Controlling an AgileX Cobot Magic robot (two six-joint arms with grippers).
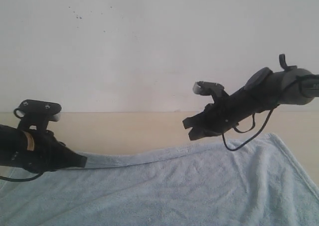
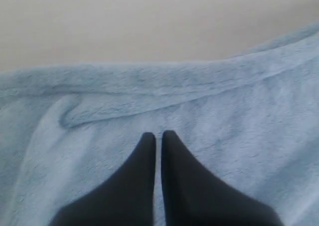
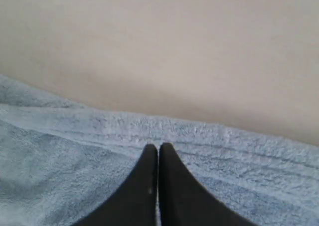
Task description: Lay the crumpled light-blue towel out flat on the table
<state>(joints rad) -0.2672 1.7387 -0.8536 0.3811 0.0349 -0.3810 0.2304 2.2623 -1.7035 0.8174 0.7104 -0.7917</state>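
The light-blue towel lies spread over the near part of the beige table, with its far hem lying folded over. My left gripper hangs near that fold. Its jaws stand almost together, a thin strip of cloth showing between them. From the left wrist, the left gripper hangs above the towel just short of a folded hem. My right gripper hangs shut and empty above the far hem. The right gripper is over the towel. The white label is out of view.
Bare table stretches beyond the towel's far hem up to the white speckled wall. The towel's right corner lies near the table's right side. A black cable loops below the right arm.
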